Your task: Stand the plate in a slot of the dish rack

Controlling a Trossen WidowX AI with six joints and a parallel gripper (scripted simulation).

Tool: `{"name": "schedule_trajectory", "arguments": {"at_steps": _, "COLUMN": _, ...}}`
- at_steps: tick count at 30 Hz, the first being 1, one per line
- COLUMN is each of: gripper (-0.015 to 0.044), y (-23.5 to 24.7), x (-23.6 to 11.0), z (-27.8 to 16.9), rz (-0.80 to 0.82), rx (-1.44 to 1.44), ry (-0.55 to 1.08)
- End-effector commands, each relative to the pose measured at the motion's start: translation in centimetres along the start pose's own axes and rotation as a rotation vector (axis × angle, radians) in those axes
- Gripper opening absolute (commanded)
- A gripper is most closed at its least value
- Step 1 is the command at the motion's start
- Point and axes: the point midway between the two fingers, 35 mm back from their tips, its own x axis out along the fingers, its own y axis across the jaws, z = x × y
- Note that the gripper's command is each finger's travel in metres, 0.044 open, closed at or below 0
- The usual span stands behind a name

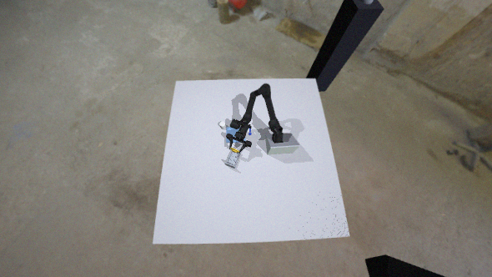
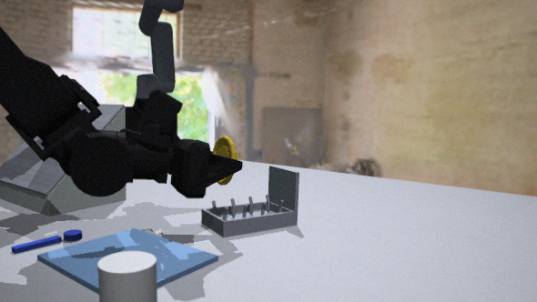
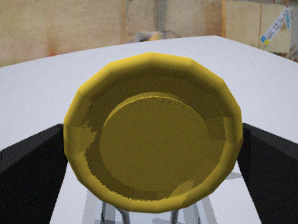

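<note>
My gripper [image 1: 238, 146] [image 2: 233, 166] [image 3: 153, 135] is shut on the yellow plate [image 1: 235, 149] [image 2: 225, 146] [image 3: 153, 137] and holds it upright by its rim. The plate hangs in the air above the near end of the grey dish rack [image 1: 233, 160] [image 2: 248, 223], without touching it. In the wrist view the plate's hollow face fills the middle, with the black fingers at both sides and the rack's rails and pegs just below it. The rack has a tall back panel at its right end in the exterior view.
A blue mat [image 2: 136, 255] [image 1: 229, 132], a grey cylinder [image 2: 127, 275], a blue pen [image 2: 35, 244] and a small blue disc [image 2: 73, 235] lie on the white table [image 1: 250, 209] [image 2: 387, 236] left of the rack. The arm's grey base block [image 1: 283, 146] [image 2: 32, 182] stands behind.
</note>
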Motion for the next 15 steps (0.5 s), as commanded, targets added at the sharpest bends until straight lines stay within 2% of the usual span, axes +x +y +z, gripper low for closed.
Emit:
{"name": "schedule_trajectory", "arguments": {"at_steps": 1, "gripper": 0.0000, "y": 0.0, "x": -0.1, "z": 0.2, "rz": -0.009, "rx": -0.028, "ry": -0.015}}
{"name": "schedule_trajectory", "arguments": {"at_steps": 15, "gripper": 0.0000, "y": 0.0, "x": 1.0, "z": -1.7, "rz": -0.007, "rx": -0.021, "ry": -0.010}}
